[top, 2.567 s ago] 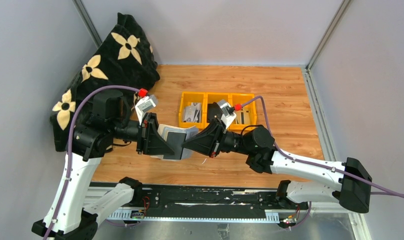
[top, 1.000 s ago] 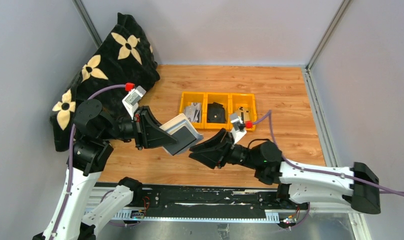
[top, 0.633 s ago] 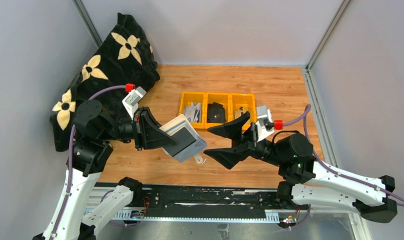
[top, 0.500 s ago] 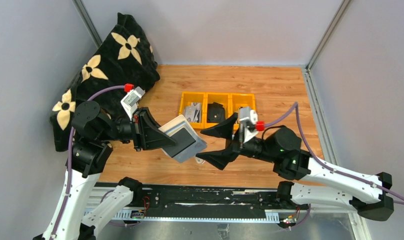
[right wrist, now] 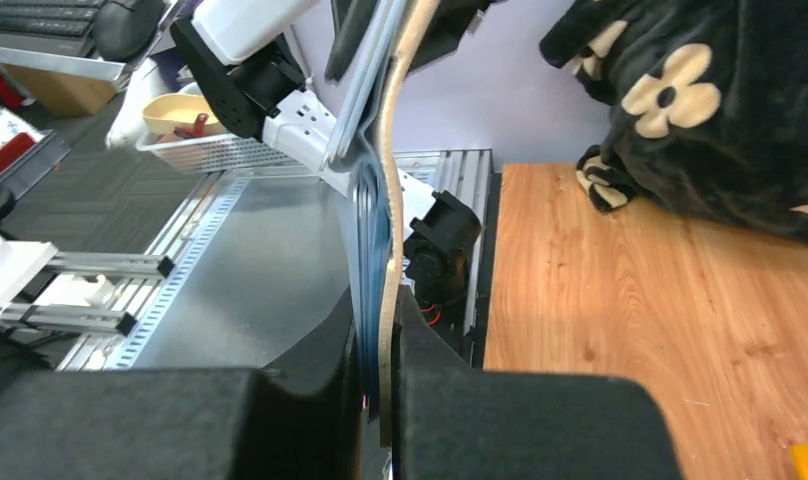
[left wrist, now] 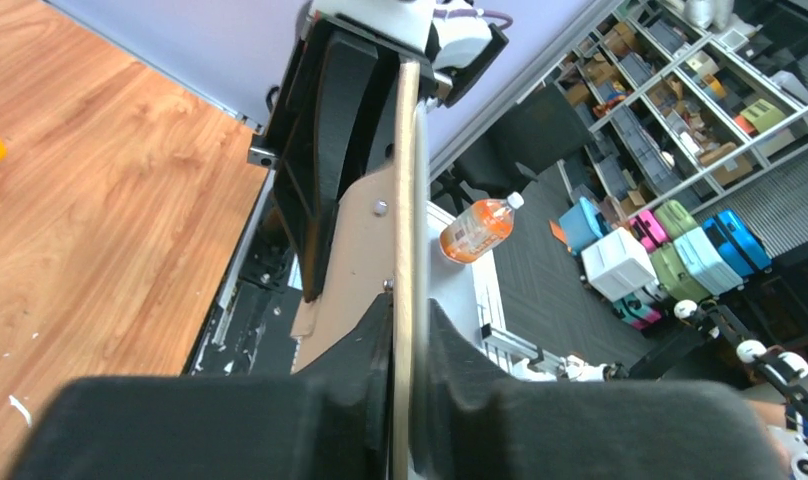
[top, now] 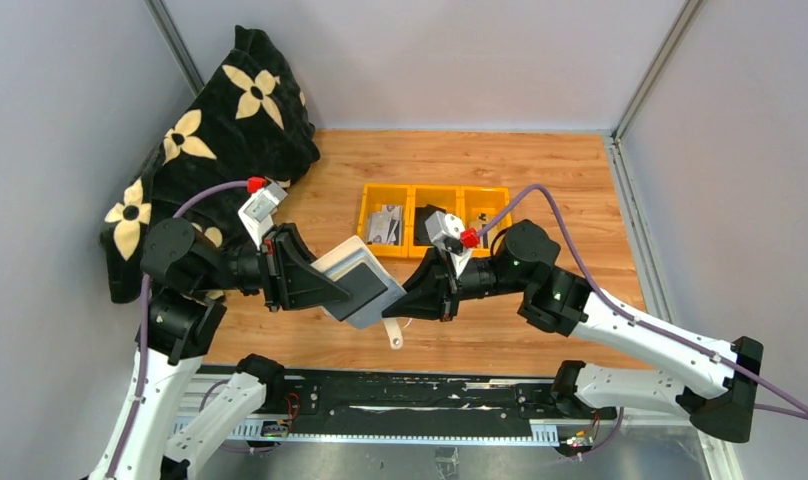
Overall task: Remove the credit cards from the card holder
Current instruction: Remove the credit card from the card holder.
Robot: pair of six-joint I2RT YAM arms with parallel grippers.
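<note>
Over the near part of the wooden table point(top: 580, 200), the card holder point(top: 365, 285) hangs in the air between the two arms, lifted off the boards and tilted. The left gripper point(top: 332, 290) is clamped on its left side, and the right gripper point(top: 398, 305) is clamped on its right side, so the two sets of fingers face each other across it. The snap tab point(top: 393, 340) dangles loose from the lower edge. The upper face shows a beige part, a dark grey panel and a pale silvery part; I cannot tell whether the dark panel is a card.

In the left wrist view the card holder point(left wrist: 405, 250) appears edge-on, pinched tight in the left gripper point(left wrist: 408, 320), with the right gripper's black fingers point(left wrist: 330, 150) closed on it further along. In the right wrist view the right gripper point(right wrist: 380, 310) grips the same thin edge point(right wrist: 385, 250), beige on one side and blue-grey on the other.

Beyond the arms sits a yellow tray point(top: 435, 188) with three compartments. Grey-white credit cards point(top: 385, 225) lie in the left one, and a black item point(top: 432, 222) in the middle one. At the far left a black blanket point(top: 220, 130) with cream flowers is heaped against the wall.
</note>
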